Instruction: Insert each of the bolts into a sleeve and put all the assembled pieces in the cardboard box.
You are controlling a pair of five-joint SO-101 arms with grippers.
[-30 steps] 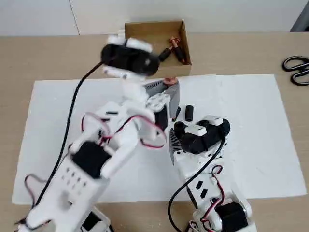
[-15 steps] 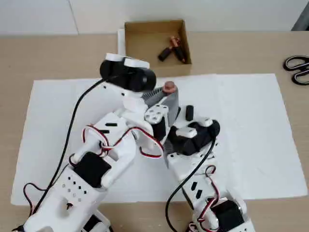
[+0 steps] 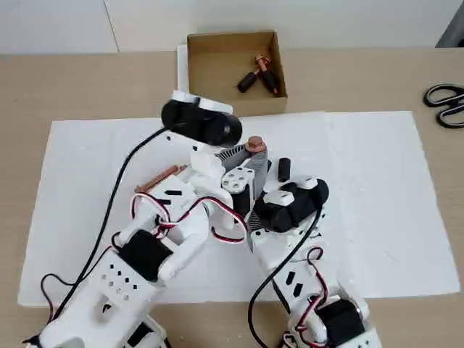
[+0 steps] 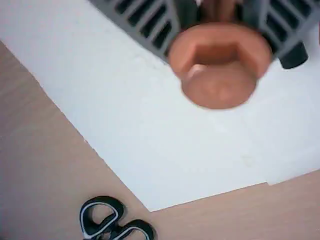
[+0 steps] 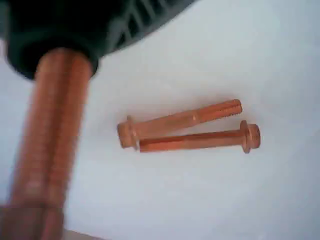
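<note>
My left gripper [image 3: 250, 156] is shut on a copper bolt [image 4: 219, 65], whose flanged head [image 3: 254, 143] sticks out past the grey fingers [image 4: 145, 20]. Just below it my right gripper [image 5: 60, 27] is shut on a black sleeve [image 5: 47, 45], partly hidden under the left arm in the high view. A copper bolt shaft [image 5: 50, 135] runs into that sleeve. Two loose bolts [image 5: 185, 131] lie side by side on the white sheet [image 3: 377, 188], left of the arms [image 3: 156, 179]. One loose sleeve [image 3: 284, 169] lies right of the grippers. The cardboard box [image 3: 214, 72] at the back holds assembled pieces [image 3: 259, 72].
Black scissors [image 3: 446, 104] lie on the wooden table at the far right, off the sheet, and appear in the left wrist view [image 4: 112, 226]. The sheet's far right part is bare. Both arms crowd the middle front of the sheet.
The left arm has drawn back from beside the box toward the right gripper, carrying the bolt. The right arm has shifted slightly left. The two loose bolts have come into sight.
</note>
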